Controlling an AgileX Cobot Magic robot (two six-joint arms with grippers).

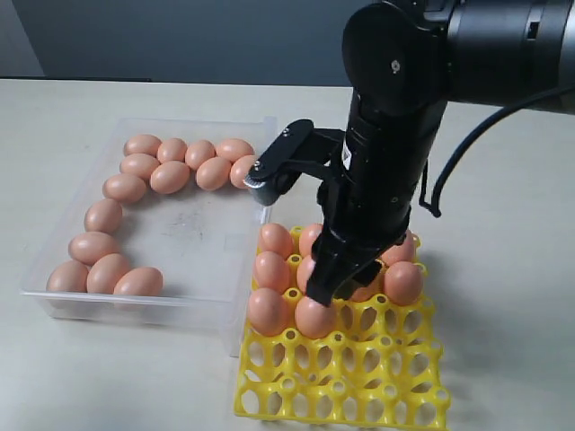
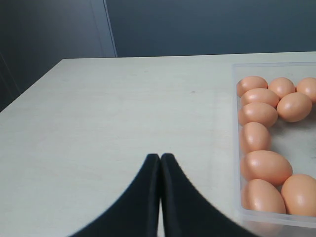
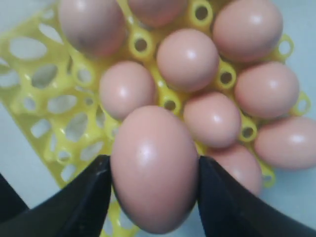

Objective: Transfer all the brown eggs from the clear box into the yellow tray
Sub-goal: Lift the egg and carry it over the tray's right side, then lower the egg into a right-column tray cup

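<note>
**PLACE STEP: EGG IN RIGHT GRIPPER OVER TRAY**

**Status.** The right gripper (image 1: 330, 285) is clamping one brown egg, the held egg (image 3: 154, 168). Its jaws are standing part open, w/ both fingers (image 3: 89, 197) pressing the egg's flanks. The unit is hanging low over the yellow tray (image 1: 359, 382), at the near edge of the filled cups and just beside the seated eggs (image 1: 272, 268). Whether the held egg is touching a cup yet: cannot tell. The left gripper (image 2: 159, 162) is sitting closed on nothing, fingers pressed together, over the table (image 2: 98, 123) beside the clear box (image 1: 193, 124). Over a dozen brown eggs (image 1: 169, 176) are waiting in that box, banded along its far and left walls.

**Hazards (est.)**
- Misalignment: the target cup is bordering occupied cups. A small lateral offset would be putting the egg onto a raised knob or a neighbour, so it would be tipping or rolling on release.
- Early release: opening above cup depth would be letting a smooth egg bounce out.
- Slip: the pads are contacting a curved, matte shell across its narrow width only, so any jolt could be rotating the egg in the grip.
- Finger clash: the part-open jaws are working close to seated eggs and could be nudging them, or shifting the light tray.

**Orientation.** The held egg's long axis is running approx. along the fingers, i.e. roughly upright, and the grip is crossing the short axis. Which end is pointing down: cannot tell. Eggs in the box are lying on their sides, long axes approx. level.
</note>
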